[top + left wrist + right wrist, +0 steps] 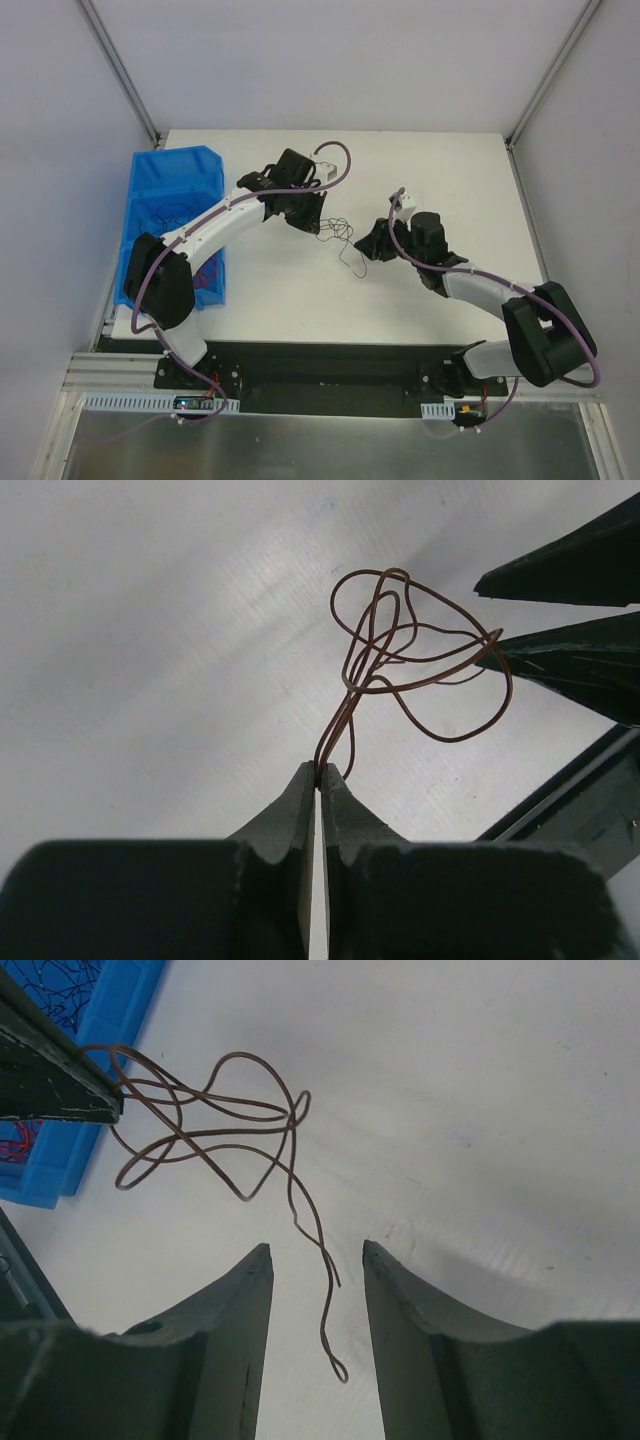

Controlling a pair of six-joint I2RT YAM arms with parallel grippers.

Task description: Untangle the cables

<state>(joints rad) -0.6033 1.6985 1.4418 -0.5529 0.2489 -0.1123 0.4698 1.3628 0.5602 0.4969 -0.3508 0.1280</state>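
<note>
The cables [338, 230] are a small tangle of thin red-brown wire hanging between the two grippers over the white table [440, 170]. My left gripper [317, 226] is shut on two strands at its tips [320, 770], and the loops [352, 680] rise from there. My right gripper [370, 243] stands open just right of the tangle. In the right wrist view its jaws [316, 1248] are apart, and a loose tail of the wire [322, 1325] hangs between them without touching either. The loops [290, 1120] spread toward the right gripper's fingers.
A blue bin [160, 175] stands at the table's left edge and holds more thin red and dark wires [172, 212]; its corner [100, 1050] shows in the right wrist view. The right gripper's dark fingers [570, 660] sit close to the tangle in the left wrist view.
</note>
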